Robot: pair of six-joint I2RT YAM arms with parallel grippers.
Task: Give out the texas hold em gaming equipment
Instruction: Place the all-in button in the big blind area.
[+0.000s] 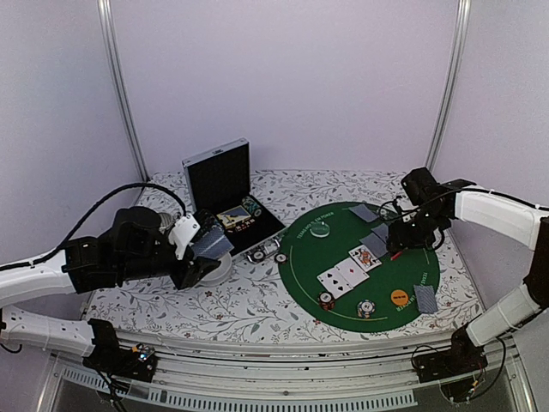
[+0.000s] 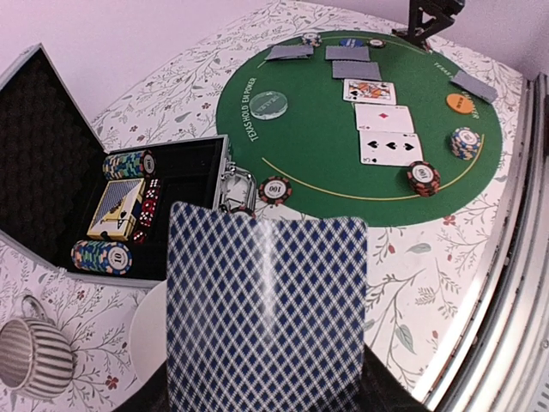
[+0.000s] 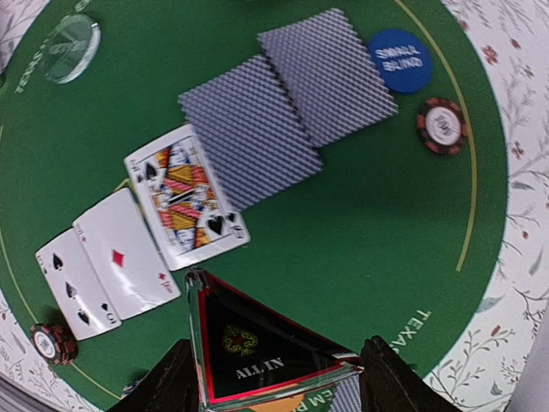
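Floral-cloth table (image 1: 214, 300) carries a round green mat (image 1: 304, 266) and an open black case (image 1: 219, 176). Left gripper (image 1: 202, 251) clamps a diamond-backed card (image 2: 266, 318) over the table's left side. Right gripper (image 3: 274, 382) pinches the black ALL IN triangle (image 3: 257, 352) above the mat. Face-up cards (image 3: 184, 193), face-down cards (image 3: 283, 112) and a blue disc (image 3: 400, 60) lie on the mat.

The open case (image 1: 221, 184) blocks the far left corner of the table (image 1: 232, 309); a chip (image 2: 274, 189) lies at the rim of the green mat (image 1: 300, 257) nearest it. 3 face-up cards (image 1: 347, 273) fill the mat's middle, and 2 chips (image 1: 326, 300) and an orange disc (image 1: 399, 297) line its near rim. Bare cloth runs along the table's near edge left of the mat.
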